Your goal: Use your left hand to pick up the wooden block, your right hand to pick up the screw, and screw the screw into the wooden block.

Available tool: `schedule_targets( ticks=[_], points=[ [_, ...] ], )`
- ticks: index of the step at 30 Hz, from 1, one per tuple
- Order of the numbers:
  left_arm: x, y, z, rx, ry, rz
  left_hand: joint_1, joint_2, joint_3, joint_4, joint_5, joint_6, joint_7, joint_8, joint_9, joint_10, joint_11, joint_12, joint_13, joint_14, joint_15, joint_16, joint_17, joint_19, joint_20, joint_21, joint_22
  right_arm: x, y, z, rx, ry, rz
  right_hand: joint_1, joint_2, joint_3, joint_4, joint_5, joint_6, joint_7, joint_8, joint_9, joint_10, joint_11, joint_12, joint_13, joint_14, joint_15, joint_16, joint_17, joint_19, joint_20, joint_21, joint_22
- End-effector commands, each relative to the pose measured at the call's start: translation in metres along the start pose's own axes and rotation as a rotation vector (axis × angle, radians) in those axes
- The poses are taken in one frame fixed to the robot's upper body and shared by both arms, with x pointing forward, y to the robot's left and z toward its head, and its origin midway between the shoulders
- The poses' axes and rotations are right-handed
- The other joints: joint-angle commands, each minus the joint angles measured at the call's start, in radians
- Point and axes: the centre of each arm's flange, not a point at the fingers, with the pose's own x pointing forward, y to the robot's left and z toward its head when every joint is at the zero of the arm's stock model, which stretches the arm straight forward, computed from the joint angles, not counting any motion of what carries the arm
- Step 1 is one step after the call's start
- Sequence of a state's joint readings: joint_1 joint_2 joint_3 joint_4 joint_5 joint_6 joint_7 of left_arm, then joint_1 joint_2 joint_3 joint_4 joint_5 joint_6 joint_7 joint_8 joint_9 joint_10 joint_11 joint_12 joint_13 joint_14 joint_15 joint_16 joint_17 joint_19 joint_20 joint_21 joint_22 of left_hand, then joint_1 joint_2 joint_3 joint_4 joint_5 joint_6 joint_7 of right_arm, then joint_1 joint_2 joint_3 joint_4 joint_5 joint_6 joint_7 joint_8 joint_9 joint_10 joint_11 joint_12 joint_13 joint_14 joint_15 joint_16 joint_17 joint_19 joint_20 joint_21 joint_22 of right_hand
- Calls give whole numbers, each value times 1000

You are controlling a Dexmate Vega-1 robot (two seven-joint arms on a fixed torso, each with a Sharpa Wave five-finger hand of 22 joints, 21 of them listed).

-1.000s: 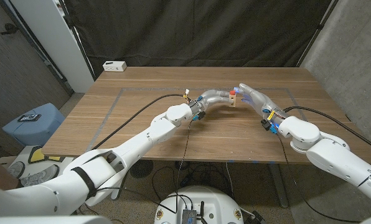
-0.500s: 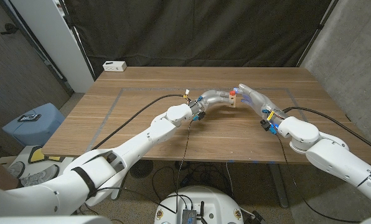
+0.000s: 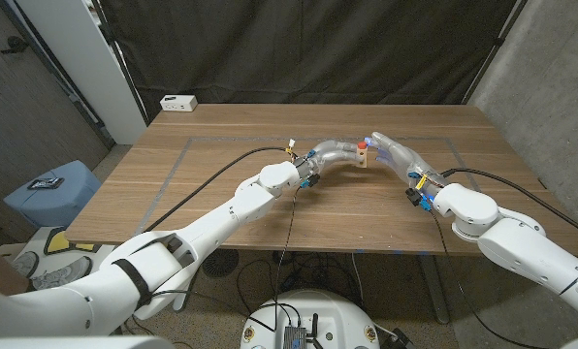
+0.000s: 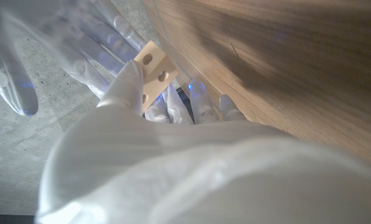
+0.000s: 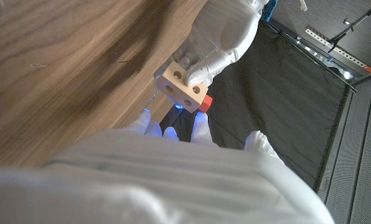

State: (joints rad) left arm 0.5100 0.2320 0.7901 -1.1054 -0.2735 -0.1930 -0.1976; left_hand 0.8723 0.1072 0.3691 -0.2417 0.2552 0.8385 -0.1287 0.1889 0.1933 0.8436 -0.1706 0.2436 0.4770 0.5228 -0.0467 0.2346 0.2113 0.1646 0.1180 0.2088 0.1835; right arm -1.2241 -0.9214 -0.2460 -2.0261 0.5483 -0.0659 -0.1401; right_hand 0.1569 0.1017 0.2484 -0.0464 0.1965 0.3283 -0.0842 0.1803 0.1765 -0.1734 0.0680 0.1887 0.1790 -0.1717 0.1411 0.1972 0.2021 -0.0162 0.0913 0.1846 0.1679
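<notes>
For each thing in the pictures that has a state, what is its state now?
wooden block: lifted off the table, held by the left robot hand.
screw: red head at the block, touching the right robot hand; grip unclear.
table: bears neither block nor screw.

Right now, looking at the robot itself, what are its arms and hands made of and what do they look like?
Both arms are smooth, glossy white shells with rounded joints. The left arm has a dark band near its upper part and a black cable trailing off its wrist; the right arm has a black cable too. Small blue and yellow fittings sit at each wrist. The left hand and right hand look pale and translucent, with a bluish tint.
</notes>
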Motion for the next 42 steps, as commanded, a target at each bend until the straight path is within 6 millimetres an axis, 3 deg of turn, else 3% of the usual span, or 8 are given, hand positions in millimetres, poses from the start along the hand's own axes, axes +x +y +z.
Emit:
schedule_targets(
  ticks=[1, 42],
  points=[
    [-1, 2, 0, -3, -3, 2, -8, 22, 83, 81, 7, 39, 28, 9, 1, 7, 1, 15, 22, 8, -26, 7, 4, 9, -3, 3, 2, -3, 5, 2, -1, 7, 2, -10, 2, 8, 3, 6, 3, -1, 4, 2, -27, 4, 2, 4, -71, 7, 5, 2, -8, 2, 5, 2],
    [-2, 6, -2, -9, -7, -6, -7, 23, 83, 81, 7, 40, 28, 9, 1, 7, 0, 15, 21, 6, -26, 6, 5, 7, -3, 2, 2, -14, 24, 9, -4, 16, 10, -11, 3, 12, 1, 6, 10, 1, 6, 2, -27, 4, 3, 4, -71, 7, 5, 2, -7, 1, 5, 2]
  ],
)
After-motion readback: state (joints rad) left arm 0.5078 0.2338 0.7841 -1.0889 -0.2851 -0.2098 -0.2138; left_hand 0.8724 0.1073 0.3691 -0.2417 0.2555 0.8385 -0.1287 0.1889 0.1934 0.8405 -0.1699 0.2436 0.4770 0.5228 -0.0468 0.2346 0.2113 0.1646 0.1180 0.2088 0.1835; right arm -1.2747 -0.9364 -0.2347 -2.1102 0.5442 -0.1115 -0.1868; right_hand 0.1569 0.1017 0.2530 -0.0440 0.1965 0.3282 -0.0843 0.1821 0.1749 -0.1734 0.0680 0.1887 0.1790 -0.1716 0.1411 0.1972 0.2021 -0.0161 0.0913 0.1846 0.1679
